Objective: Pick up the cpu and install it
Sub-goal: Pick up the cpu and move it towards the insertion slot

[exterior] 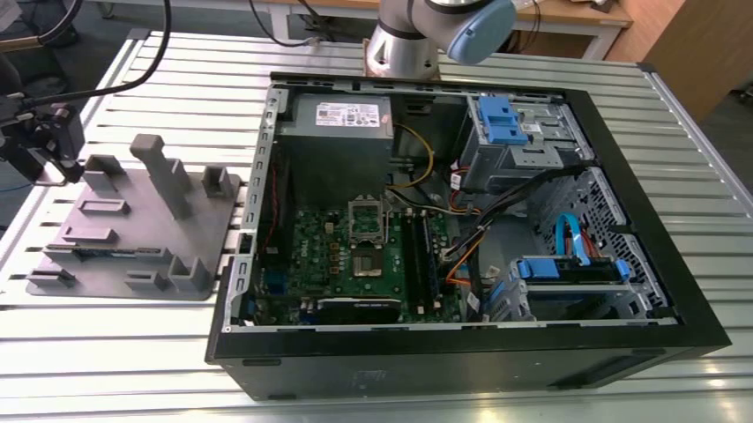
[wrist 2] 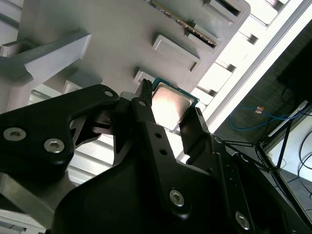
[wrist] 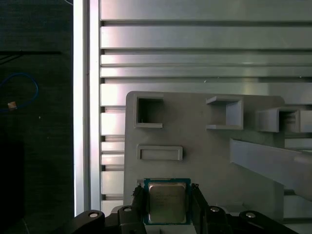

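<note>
The cpu (wrist: 166,202), a small square chip with a shiny metal top and green rim, sits between my two black fingers in both wrist views, and each finger presses an opposite edge. My gripper (wrist: 166,196) is shut on the cpu (wrist 2: 168,105) and holds it over one corner of the grey tray (wrist: 209,156). In the exterior view my gripper (exterior: 41,145) hangs at the exterior view's left, over the far corner of the tray (exterior: 130,220). The motherboard's metal socket frame (exterior: 367,225) lies inside the open computer case (exterior: 471,344).
The tray carries upright grey blocks (exterior: 165,176) and shallow pockets (wrist: 160,152). The case holds a power-supply box (exterior: 341,119), blue drive brackets (exterior: 500,115) and loose cables (exterior: 471,238). The slatted metal table (exterior: 118,352) ends close to the tray; beyond it is dark floor (wrist: 34,122).
</note>
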Available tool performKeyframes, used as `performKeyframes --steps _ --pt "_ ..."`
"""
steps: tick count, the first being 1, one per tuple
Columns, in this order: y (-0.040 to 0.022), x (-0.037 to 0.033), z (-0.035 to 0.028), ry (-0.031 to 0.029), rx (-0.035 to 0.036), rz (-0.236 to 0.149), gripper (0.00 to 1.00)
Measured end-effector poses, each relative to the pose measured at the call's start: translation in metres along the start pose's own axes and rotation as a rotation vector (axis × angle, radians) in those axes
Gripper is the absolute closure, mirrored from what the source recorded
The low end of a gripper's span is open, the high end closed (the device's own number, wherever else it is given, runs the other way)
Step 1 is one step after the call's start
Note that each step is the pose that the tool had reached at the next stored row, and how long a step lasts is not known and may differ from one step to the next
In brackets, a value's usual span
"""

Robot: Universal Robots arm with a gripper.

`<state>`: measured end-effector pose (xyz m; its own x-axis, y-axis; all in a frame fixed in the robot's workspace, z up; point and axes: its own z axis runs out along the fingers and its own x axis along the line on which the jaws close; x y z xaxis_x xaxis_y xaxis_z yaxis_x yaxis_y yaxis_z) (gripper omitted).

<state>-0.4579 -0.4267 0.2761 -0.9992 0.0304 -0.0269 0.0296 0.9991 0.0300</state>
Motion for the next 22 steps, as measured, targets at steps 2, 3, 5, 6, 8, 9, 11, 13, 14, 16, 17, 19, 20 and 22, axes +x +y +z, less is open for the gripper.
performKeyframes --steps 2,3,5,6,8,9,11,13,14,16,17,19,20,22 --pt "0.0000 0.0000 -0.0015 0.0001 0.0000 0.000 0.53" --pt "0.0001 0.0000 -0.0018 0.0000 0.0000 0.000 0.53" --pt "0.0001 0.0000 -0.0019 0.0001 0.0000 0.000 0.53" --pt "0.0000 0.0000 -0.0018 0.0000 0.0000 0.000 0.53" --pt "0.0000 0.0000 -0.0024 0.0003 0.0002 0.000 0.53" --pt "0.0001 0.0000 -0.0027 0.0003 0.0001 0.000 0.53" --pt "0.0001 -0.0001 -0.0037 0.0002 0.0001 0.000 0.53" --pt "0.0001 -0.0001 -0.0051 0.0001 0.0001 0.000 0.53" --pt "0.0002 -0.0002 -0.0060 0.0001 0.0001 0.000 0.53" --pt "0.0002 -0.0002 -0.0083 0.0001 0.0001 0.000 0.53" --pt "0.0003 -0.0002 -0.0095 0.0002 0.0001 0.000 0.53" --pt "0.0004 -0.0003 -0.0121 0.0000 0.0000 0.000 0.53" --pt "0.0004 -0.0004 -0.0137 0.0000 0.0000 0.000 0.53" --pt "0.0005 -0.0005 -0.0173 0.0000 0.0000 0.000 0.53"
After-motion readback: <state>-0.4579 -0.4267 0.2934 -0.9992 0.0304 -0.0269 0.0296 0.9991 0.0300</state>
